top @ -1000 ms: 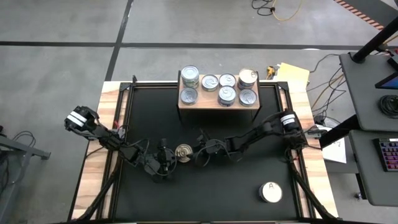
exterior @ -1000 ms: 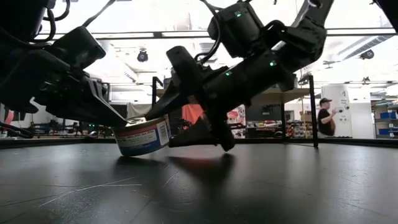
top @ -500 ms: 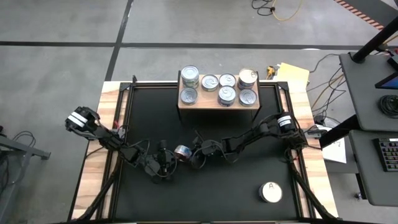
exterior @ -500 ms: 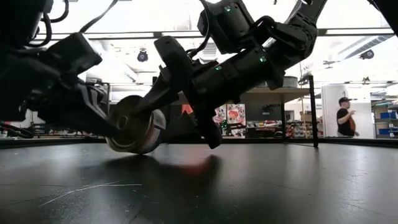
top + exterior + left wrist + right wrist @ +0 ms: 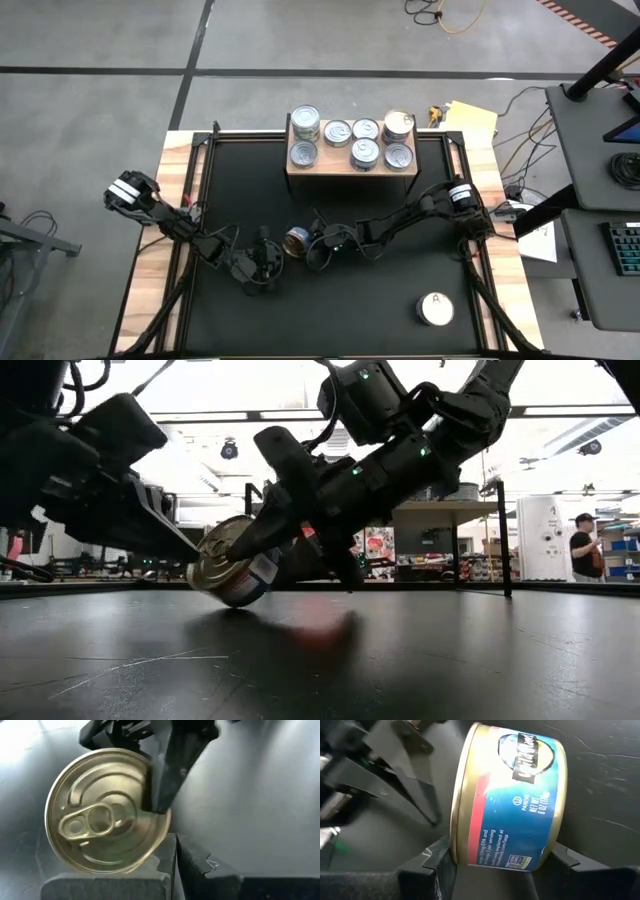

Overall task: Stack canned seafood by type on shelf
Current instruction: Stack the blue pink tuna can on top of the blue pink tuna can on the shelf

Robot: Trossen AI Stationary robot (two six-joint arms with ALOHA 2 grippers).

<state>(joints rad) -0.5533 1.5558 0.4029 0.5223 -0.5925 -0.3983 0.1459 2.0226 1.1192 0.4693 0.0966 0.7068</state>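
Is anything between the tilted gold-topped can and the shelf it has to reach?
Nothing visible does. The gold-topped can sits tilted between the right gripper and left gripper; bare black tabletop lies between it and the shelf.

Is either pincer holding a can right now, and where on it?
The right pincer has the tilted gold-topped can between its fingers, across top and bottom faces. Left pincer is shut, empty.

Left hand (image 5: 268, 262) just beside tilted can (image 5: 296, 240)
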